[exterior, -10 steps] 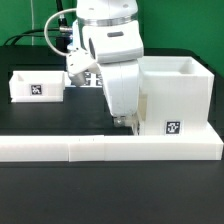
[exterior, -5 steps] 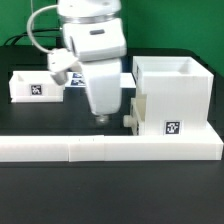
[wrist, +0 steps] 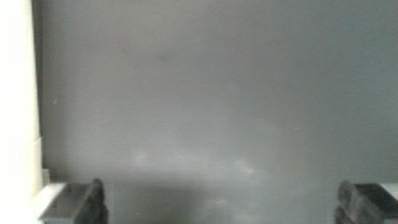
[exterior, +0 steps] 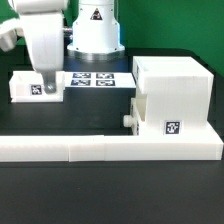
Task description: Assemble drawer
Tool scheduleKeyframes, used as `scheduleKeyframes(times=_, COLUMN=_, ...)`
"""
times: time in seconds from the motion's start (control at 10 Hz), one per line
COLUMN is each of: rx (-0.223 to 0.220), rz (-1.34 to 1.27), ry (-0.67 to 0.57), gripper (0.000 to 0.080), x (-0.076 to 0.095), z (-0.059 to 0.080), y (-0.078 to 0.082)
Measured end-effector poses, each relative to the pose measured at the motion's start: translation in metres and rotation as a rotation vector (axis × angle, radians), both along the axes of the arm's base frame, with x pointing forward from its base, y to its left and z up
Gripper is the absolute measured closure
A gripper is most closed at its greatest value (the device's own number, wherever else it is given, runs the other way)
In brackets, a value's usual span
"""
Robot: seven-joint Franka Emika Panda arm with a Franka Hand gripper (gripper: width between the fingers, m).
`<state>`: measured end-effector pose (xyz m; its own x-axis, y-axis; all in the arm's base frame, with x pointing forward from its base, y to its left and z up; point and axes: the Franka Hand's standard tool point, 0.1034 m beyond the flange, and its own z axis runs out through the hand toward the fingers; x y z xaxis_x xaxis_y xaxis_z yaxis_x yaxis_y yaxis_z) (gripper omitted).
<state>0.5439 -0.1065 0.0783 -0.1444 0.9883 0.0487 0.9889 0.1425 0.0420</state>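
Note:
The tall white drawer case [exterior: 175, 95] stands at the exterior view's right with a square tag [exterior: 173, 127] low on its front. One tray sits pushed into its side, and its knob [exterior: 129, 119] sticks out. The second tray [exterior: 30, 88], tagged, lies at the far left. My gripper [exterior: 47, 86] hangs just at that tray's right end. In the wrist view the gripper [wrist: 222, 205] is open, with only dark table between the fingers [wrist: 75, 203]. A white edge [wrist: 15, 120] runs along one side of that view.
The long low white border wall [exterior: 110, 150] runs across the front and against the case. The marker board [exterior: 95, 78] lies at the back, in front of the arm's base [exterior: 93, 25]. The black table [exterior: 85, 115] lies between tray and case.
The arm has swung from beside the case, across the table, to the exterior view's left, and now stands in front of the left tray. The case and its pushed-in tray have not moved.

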Motion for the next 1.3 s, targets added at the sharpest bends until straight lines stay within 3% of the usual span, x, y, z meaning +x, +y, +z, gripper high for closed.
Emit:
scheduleKeyframes(times=0.3, rx=0.000, rz=-0.072, ry=-0.007, gripper=0.0151, x=-0.041, z=-0.008, y=-0.004)
scheduleKeyframes(times=0.5, rx=-0.001, rz=-0.076, ry=-0.007, gripper=0.0151, x=-0.040, z=-0.008, y=-0.004)
scheduleKeyframes(times=1.0, rx=0.016, rz=-0.460, ry=-0.020, gripper=0.0151, x=-0.046, z=-0.010, y=-0.009)
scheduleKeyframes(times=1.3, rx=0.034, rz=-0.841, ry=-0.047, gripper=0.0151, x=-0.088, z=-0.016, y=-0.007)
